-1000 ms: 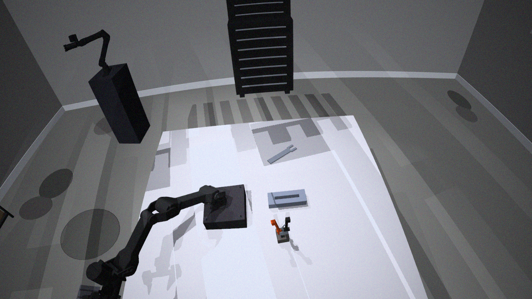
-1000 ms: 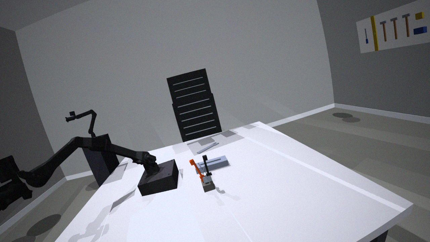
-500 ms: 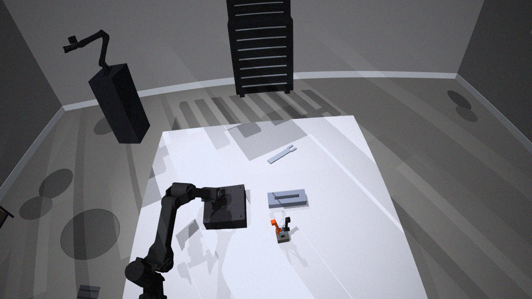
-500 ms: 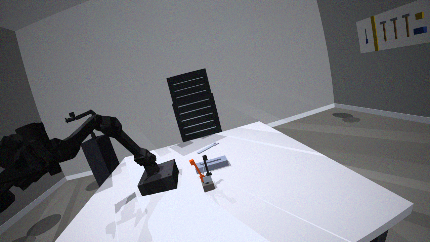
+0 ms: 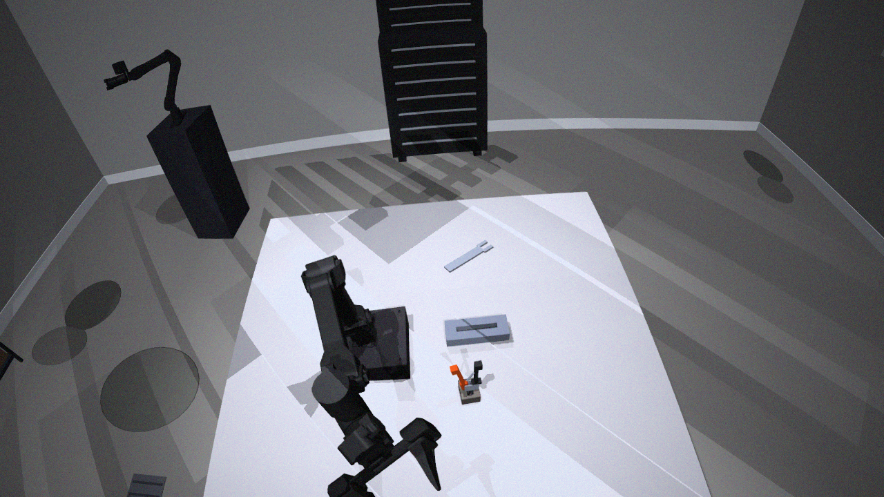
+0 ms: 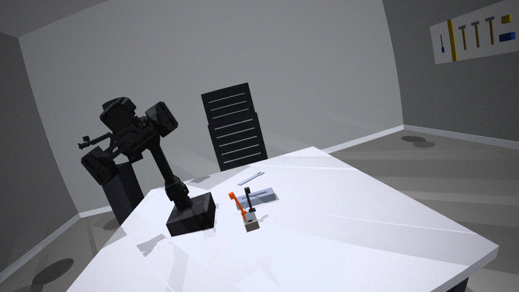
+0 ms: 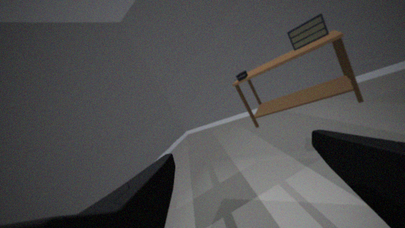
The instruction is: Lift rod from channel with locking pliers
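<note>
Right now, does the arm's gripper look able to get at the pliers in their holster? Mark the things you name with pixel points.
Probably yes, but not without moving first: the gripper [image 5: 395, 488] [image 6: 129, 143] [image 7: 240, 149] is open and nothing visible blocks the upright pliers [image 5: 460, 378] [image 6: 238, 205], yet the wrist view faces floor and bench [image 7: 304, 95], not them.
</note>
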`<state>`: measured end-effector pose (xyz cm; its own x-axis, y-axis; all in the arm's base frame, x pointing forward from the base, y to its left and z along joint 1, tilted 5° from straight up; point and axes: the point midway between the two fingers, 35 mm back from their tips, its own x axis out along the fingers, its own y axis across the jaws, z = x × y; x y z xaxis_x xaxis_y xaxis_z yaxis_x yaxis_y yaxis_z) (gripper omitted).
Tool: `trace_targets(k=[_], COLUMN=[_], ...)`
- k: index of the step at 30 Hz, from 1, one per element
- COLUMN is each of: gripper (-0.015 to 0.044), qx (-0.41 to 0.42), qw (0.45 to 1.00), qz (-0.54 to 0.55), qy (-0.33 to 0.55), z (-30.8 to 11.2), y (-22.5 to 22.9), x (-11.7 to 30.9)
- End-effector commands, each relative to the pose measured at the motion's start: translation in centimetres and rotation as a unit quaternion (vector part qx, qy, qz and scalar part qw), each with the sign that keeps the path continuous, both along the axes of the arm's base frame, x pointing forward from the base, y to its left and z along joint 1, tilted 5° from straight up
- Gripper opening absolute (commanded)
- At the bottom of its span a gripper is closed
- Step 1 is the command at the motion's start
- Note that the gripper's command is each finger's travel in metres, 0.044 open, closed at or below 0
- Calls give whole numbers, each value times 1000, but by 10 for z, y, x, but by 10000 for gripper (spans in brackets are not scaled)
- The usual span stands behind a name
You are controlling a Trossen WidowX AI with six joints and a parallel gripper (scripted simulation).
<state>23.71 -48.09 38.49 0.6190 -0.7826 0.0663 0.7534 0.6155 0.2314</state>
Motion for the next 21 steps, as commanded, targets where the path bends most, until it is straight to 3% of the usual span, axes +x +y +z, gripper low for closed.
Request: trace_targets(k=[1, 11, 21], gripper=[440, 440, 440], qx=[-11, -35, -72], qw=[999, 982, 940], qz=[49, 180, 329], qy=[12, 34, 52], z=[5, 1, -29], y=[58, 217, 389], x=[45, 114, 114])
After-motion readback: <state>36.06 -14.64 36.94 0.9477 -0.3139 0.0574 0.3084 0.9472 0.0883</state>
